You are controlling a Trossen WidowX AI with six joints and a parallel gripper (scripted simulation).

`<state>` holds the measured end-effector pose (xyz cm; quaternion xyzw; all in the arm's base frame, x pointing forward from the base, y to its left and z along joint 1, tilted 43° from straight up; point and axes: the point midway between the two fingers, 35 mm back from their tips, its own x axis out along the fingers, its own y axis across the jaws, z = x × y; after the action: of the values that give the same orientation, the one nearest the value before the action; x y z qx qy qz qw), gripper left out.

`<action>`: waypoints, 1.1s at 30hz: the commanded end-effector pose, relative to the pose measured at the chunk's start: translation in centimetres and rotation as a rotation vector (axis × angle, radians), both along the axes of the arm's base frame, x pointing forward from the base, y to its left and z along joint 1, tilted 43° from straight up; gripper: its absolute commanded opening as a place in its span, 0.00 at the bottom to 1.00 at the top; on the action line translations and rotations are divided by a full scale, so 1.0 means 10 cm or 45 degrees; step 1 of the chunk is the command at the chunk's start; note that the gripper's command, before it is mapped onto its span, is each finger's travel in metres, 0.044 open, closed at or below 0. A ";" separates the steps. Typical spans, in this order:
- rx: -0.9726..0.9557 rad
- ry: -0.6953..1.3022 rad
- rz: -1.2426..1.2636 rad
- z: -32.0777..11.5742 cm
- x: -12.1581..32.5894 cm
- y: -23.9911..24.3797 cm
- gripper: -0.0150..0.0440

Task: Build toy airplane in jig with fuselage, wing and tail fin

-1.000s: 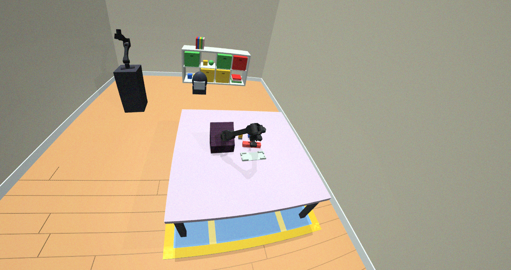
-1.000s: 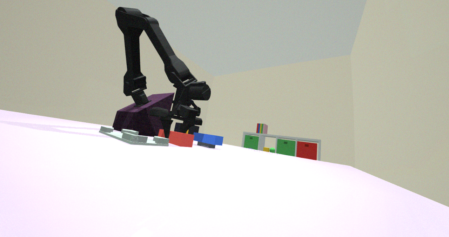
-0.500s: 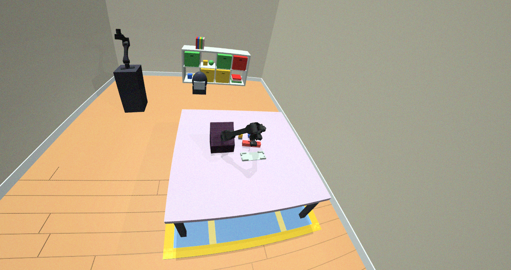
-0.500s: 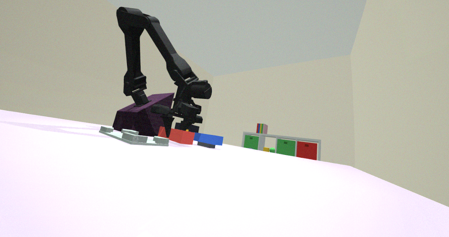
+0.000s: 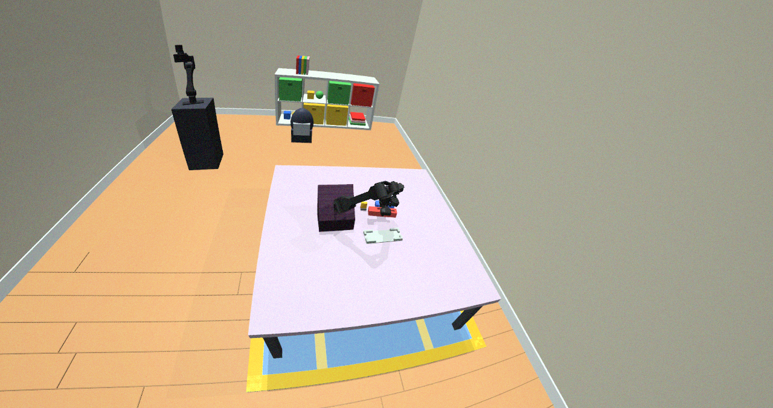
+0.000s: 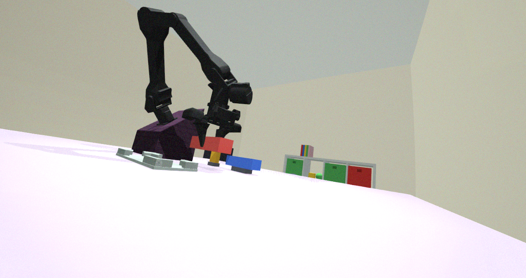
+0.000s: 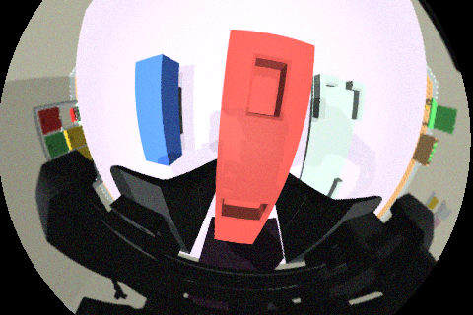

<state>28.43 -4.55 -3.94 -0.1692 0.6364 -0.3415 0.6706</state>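
Observation:
The red fuselage [image 5: 374,211] [image 6: 224,146] [image 7: 266,157] is level, its two sockets facing up, and hangs a little above the table. My gripper [image 5: 385,211] [image 6: 211,142] [image 7: 247,164] is shut on it, one finger on each long side. The pale green jig [image 5: 382,236] [image 6: 157,161] [image 7: 340,130] is empty and lies to one side of the fuselage. The blue wing [image 5: 377,204] [image 6: 243,163] [image 7: 149,108] lies on the other side, its dark tab beneath. The yellow tail fin [image 5: 363,206] [image 6: 214,158] stands upright on its dark tab near the arm's base; it is hidden in the wrist view.
The arm's dark purple base block [image 5: 335,192] [image 6: 150,140] stands on the pale table [image 5: 324,297] beside the parts. A shelf unit [image 5: 325,76] and a second arm on a black pedestal [image 5: 198,135] are far behind the table.

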 end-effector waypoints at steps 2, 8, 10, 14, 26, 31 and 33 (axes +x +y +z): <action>0.008 -0.018 0.005 0.13 0.04 0.12 0.25; 0.009 -0.017 0.006 0.27 0.03 0.25 0.25; 0.009 -0.016 0.007 0.32 0.03 0.29 0.25; 0.007 -0.017 0.006 0.42 0.01 0.37 0.25; 0.002 -0.014 0.005 0.60 -0.01 0.45 0.25; 0.014 0.009 0.030 0.64 0.00 0.30 0.25; 0.018 0.017 0.040 0.65 0.00 0.24 0.25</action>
<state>28.34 -1.53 2.13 -0.1737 0.6414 -0.3314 0.6698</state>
